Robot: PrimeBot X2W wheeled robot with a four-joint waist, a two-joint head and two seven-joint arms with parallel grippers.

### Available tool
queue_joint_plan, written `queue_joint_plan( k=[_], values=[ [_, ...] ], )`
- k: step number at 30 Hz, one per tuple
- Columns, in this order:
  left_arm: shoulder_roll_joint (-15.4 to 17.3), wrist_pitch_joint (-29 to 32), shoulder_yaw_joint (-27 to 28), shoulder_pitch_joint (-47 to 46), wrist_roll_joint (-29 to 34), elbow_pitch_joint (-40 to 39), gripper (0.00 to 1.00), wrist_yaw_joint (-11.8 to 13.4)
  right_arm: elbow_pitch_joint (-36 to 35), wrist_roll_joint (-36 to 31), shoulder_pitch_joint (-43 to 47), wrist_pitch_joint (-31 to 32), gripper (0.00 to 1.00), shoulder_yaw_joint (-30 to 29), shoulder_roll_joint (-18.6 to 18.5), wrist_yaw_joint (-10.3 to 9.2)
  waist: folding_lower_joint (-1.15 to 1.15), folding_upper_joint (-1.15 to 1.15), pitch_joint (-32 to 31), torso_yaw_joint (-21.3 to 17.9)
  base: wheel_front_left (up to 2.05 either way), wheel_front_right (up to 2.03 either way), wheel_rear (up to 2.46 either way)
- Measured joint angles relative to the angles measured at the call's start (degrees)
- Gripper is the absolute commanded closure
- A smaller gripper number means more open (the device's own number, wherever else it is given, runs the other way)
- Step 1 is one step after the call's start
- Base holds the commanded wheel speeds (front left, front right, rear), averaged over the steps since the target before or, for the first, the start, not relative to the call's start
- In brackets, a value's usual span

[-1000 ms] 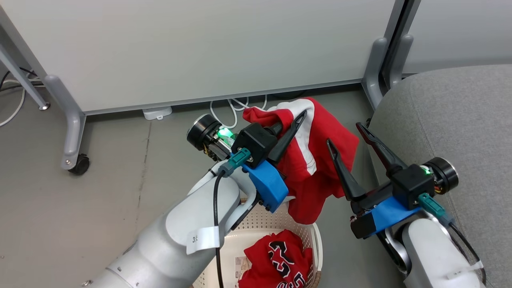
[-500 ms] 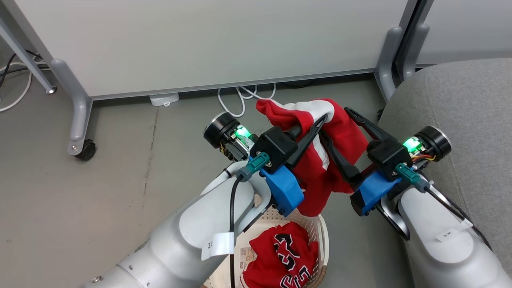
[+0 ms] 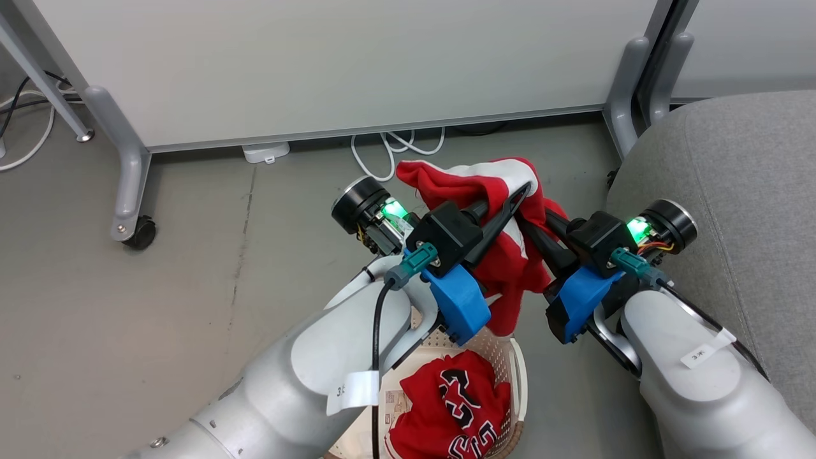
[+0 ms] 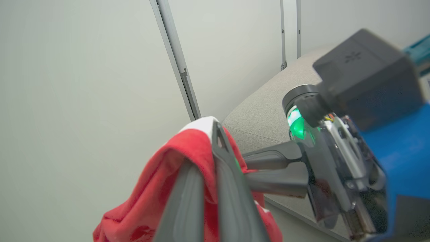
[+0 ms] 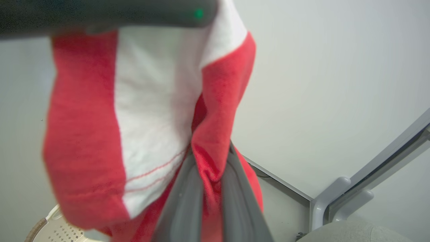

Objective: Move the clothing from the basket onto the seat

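The red garment with broad white stripes (image 3: 503,268) hangs in the air above the basket, held from both sides. My left gripper (image 3: 517,194) is shut on its top fold; in the left wrist view my left gripper (image 4: 211,151) pinches the striped garment (image 4: 147,208). My right gripper (image 3: 534,222) is shut on the same cloth from the right, and in the right wrist view its fingers (image 5: 183,201) clamp a red fold of the striped garment (image 5: 147,117). The red garment with black-and-white numerals (image 3: 456,414) lies in the cream basket (image 3: 515,370). The grey seat (image 3: 739,166) rises at the right.
A pale partition panel (image 3: 331,64) on grey wheeled legs (image 3: 131,191) stands behind. White cables (image 3: 389,150) lie on the grey floor beneath it. A second grey leg (image 3: 621,108) stands close to the seat's corner. Open floor lies at the left.
My right gripper has swung left from beside the seat to the hanging striped garment and closed on it. The left gripper kept its hold. The head camera shifted slightly.
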Motion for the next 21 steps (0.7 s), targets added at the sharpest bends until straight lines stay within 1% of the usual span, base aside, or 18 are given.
queue_joint_plan(
  k=[6, 20, 21],
  values=[
    [-0.04, 0.0, 0.04, 0.0, 0.05, 0.15, 1.0, -0.07, 0.05, 1.35, -0.04, 0.0, 1.0, 0.52, -0.27, 0.0, 0.0, 0.0, -0.09, -0.16, 0.0, 0.0, 0.0],
    [-0.16, 0.0, 0.3, 0.0, 0.19, 0.46, 1.0, -0.23, -0.54, 1.78, 0.0, 0.0, 1.0, 0.1, -0.71, 0.0, 0.0, 0.0, 0.05, -0.27, 0.0, 0.0, 0.0],
    [-0.19, 0.0, 0.35, 0.0, 0.19, 0.53, 0.67, -0.22, -0.55, 1.79, 0.02, 0.0, 1.0, 0.04, -0.71, 0.0, 0.0, 0.0, 0.07, -0.26, 0.0, 0.0, 0.0]
  ],
)
